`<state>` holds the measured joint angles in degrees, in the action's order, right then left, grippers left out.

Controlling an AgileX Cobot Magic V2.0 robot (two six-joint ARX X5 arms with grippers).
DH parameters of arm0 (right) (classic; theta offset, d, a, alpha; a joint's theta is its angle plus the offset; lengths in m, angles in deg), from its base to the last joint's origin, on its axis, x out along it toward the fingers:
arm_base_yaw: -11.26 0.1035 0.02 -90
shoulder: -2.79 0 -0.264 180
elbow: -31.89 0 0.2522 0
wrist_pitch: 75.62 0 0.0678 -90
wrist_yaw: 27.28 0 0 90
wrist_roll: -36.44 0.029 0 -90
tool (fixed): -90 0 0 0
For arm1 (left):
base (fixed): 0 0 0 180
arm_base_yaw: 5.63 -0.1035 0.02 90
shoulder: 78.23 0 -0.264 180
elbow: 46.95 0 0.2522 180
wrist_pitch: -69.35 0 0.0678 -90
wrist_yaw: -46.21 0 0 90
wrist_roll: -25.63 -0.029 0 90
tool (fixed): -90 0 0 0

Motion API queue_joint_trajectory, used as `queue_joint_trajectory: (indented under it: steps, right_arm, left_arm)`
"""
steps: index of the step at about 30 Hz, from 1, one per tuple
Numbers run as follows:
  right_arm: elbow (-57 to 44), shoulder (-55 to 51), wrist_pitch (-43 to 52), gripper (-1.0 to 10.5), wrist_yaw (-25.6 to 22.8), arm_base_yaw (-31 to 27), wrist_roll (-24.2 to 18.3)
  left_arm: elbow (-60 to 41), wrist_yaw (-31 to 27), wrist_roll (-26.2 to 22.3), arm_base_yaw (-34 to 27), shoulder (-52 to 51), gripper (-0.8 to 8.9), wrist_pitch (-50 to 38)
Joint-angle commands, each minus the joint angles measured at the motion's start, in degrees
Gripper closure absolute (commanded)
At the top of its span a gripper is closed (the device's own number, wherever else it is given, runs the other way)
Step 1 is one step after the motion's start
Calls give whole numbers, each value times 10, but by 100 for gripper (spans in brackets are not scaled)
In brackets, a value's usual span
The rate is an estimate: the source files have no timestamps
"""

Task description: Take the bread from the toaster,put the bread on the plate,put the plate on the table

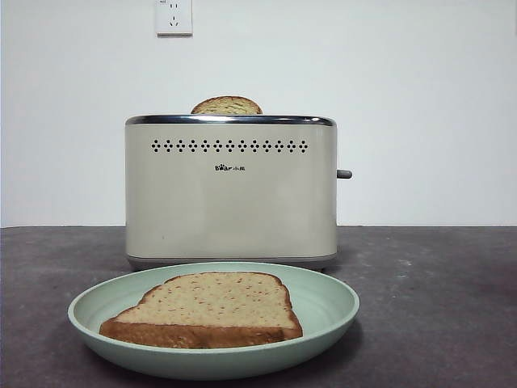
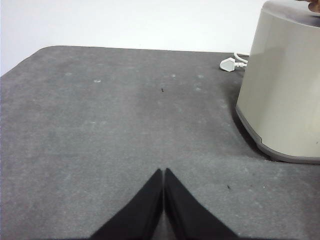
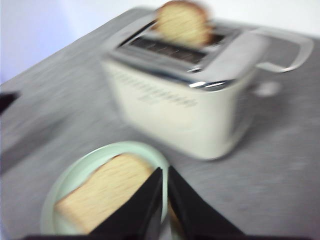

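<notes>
The bread (image 1: 206,307) lies flat in the pale green plate (image 1: 333,311), which rests on the table (image 1: 436,291) in front of the cream toaster (image 1: 230,202). No gripper shows in the front view. The right wrist view is blurred: my right gripper (image 3: 165,172) hangs shut and empty, high up and short of the plate (image 3: 65,182), with the toaster (image 3: 170,110) beyond. My left gripper (image 2: 163,172) is shut and empty over bare table, off to one side of the toaster (image 2: 285,90).
A second slice (image 1: 227,106) pokes its domed top out of the toaster's slot. The grey lever (image 1: 344,174) sticks out of the toaster's right side. A white plug (image 2: 227,64) and its cord lie behind the toaster. A wall socket (image 1: 174,16) sits high on the white wall.
</notes>
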<state>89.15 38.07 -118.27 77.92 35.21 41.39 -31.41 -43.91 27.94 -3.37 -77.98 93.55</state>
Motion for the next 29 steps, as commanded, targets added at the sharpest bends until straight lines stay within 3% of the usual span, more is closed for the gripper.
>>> queue_joint_trajectory:
  steps: [1, 6, 11, 20, 29]
  right_arm:
    - [-26, -35, 19, 943, 0, -71, -26]
    - [-108, -119, 96, 943, -3, -172, -58]
    - [-206, -193, 182, 943, -3, -222, -62]
    - [-344, -290, 264, 943, -22, -234, -58]
    - [-410, -344, 263, 943, -44, -235, -56]
  left_arm:
    - [-14, 1, 1, 0, -1, 809, 2]
    - [-14, 1, 1, 0, -1, 810, 2]
    - [-14, 1, 1, 0, -1, 810, 2]
    - [-14, 1, 1, 0, -1, 810, 2]
    - [-14, 1, 1, 0, -1, 809, 2]
